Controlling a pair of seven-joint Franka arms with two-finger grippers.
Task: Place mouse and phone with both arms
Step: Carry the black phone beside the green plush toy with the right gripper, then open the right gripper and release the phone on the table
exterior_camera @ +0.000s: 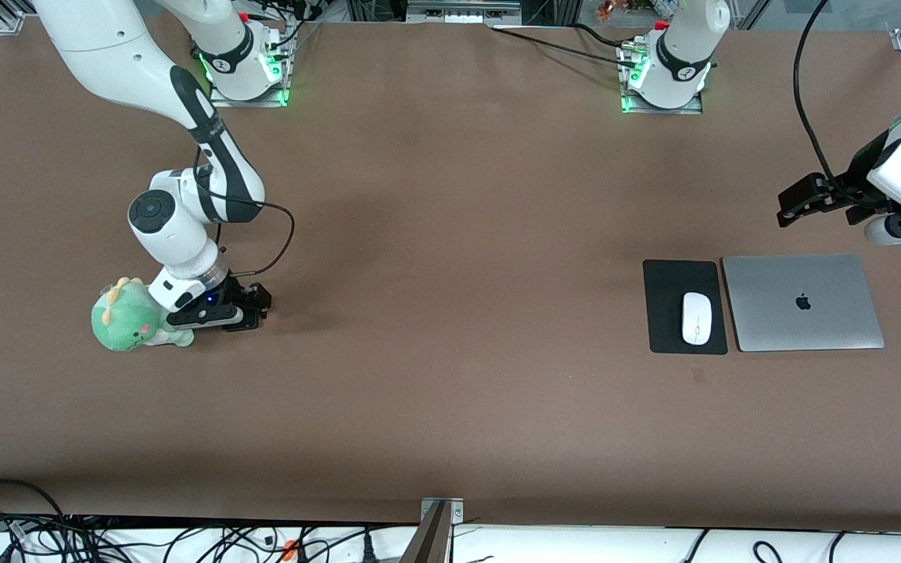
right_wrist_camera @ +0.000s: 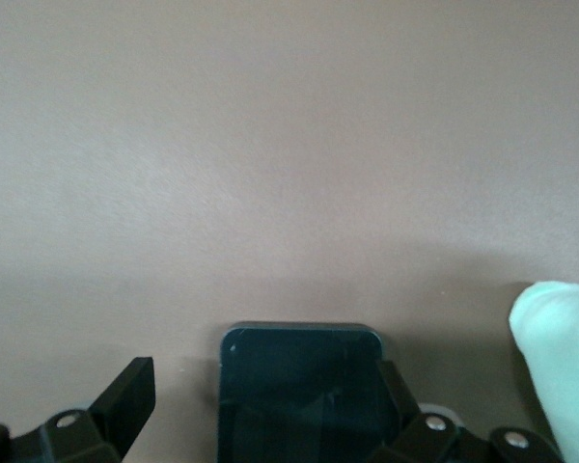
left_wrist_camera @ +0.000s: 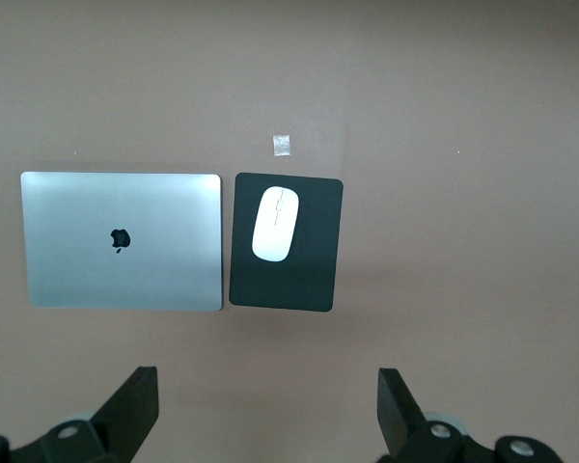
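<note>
At the right arm's end of the table I found the right gripper (exterior_camera: 235,309) down at the brown tabletop (exterior_camera: 450,234), directly beside a green plush dinosaur (exterior_camera: 131,317). In the right wrist view its fingers (right_wrist_camera: 125,391) stood spread, with the phone (right_wrist_camera: 301,386) lying flat on the table between them, one finger clearly off its edge and the other close against it. I judged the phone to have been set down there and let go; in the front view the wrist hid it entirely. The plush touched the wrist housing, and I noted it as the one obstruction to a clean lift away.

The middle of the table carried nothing that I could see.

Toward the left arm's end, the mouse (exterior_camera: 697,317) rested on a black mouse pad (exterior_camera: 665,281), the pad lying just beside a closed silver laptop (exterior_camera: 802,301). I judged that placement complete. A small pale scrap (left_wrist_camera: 284,145) lay on the table near the pad. The left gripper (exterior_camera: 802,199) waited in the air over bare table near the laptop, its fingers (left_wrist_camera: 135,405) wide apart and holding nothing.
</note>
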